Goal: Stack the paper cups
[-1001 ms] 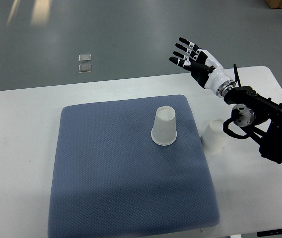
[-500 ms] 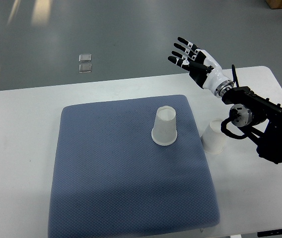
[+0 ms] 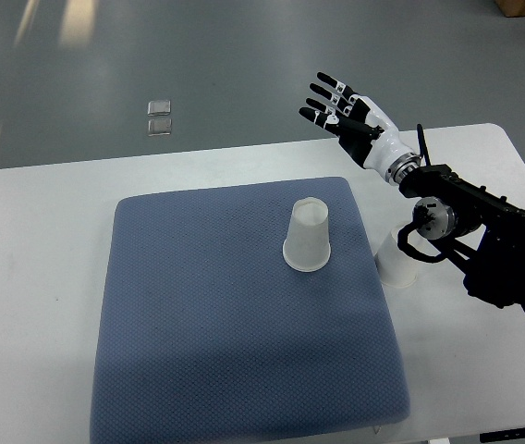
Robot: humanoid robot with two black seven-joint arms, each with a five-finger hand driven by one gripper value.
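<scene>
Hovering robot hand, unmarked paper cups

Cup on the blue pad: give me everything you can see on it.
The cup is plain white, paper by the look of it, with no print showing. It stands upside down: the narrow closed base faces up, the wide rim sits on the blue pad. It looks upright and undented. It sits in the pad's upper right part, short of the right edge. Only the pad touches it. A second cup stands apart on the table, and the right hand is raised, clear of both.
</scene>
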